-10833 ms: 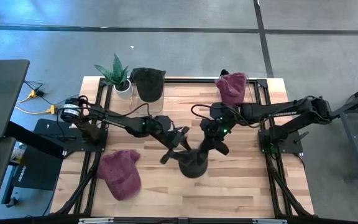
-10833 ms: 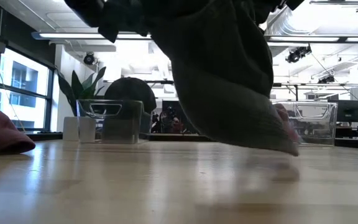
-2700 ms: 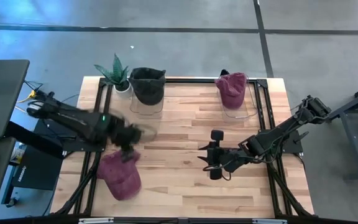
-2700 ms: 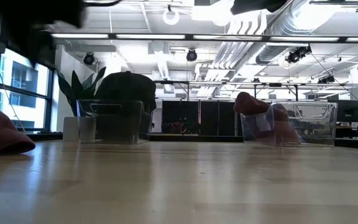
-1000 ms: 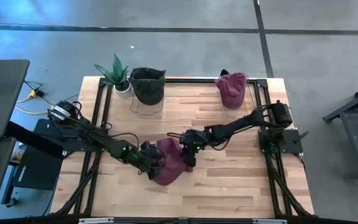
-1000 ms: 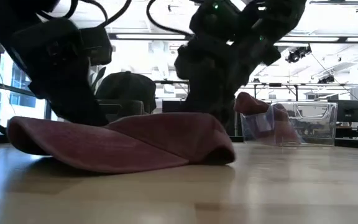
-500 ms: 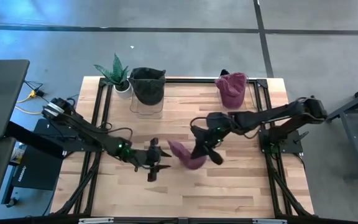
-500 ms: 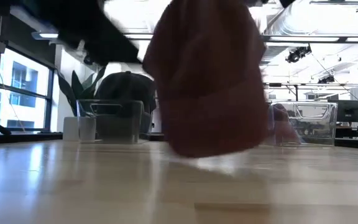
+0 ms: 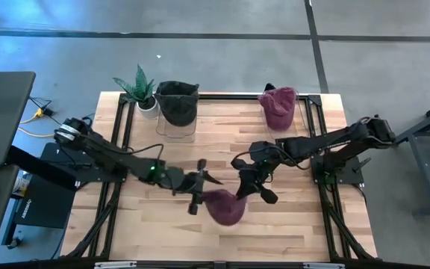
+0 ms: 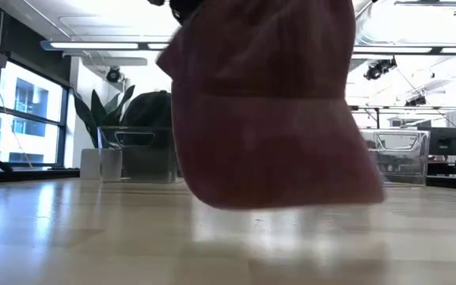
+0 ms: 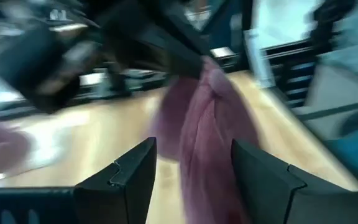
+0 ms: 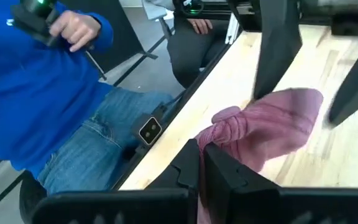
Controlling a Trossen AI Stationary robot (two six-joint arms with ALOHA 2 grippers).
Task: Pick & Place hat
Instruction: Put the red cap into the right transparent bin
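Mid-carry. Maroon hat (image 9: 224, 206) is off the table, hanging from right gripper (image 9: 246, 187), fingers pinched tight on a bunched fold of fabric (right wrist view shows the fold clamped between the two dark fingers). Low view: hat dangles just above the wood, not touching. Hat sits roughly table centre, toward the near edge.

Left gripper (image 9: 200, 181) just beside the hat, fingers spread apart, holding nothing; left wrist view looks past them at the hanging hat.

Judged progress: pick done for this hat, placing not yet done. Remaining, prob.: carry to a bin at the far edge, release.

Containers, far edge of table (image 9: 304, 224):
- Left clear bin (image 9: 176, 119), next to potted plant (image 9: 142, 90): holds a dark hat (image 9: 178, 101), piled above rim.
- Right clear bin (image 9: 290, 128): holds a second maroon hat (image 9: 278, 106), also over the rim.

Looks like sorting by colour, so the right bin is the likely target (a guess only).

Person in blue top and jeans (image 12: 48, 106) seated beyond the table edge, holding a controller handle.
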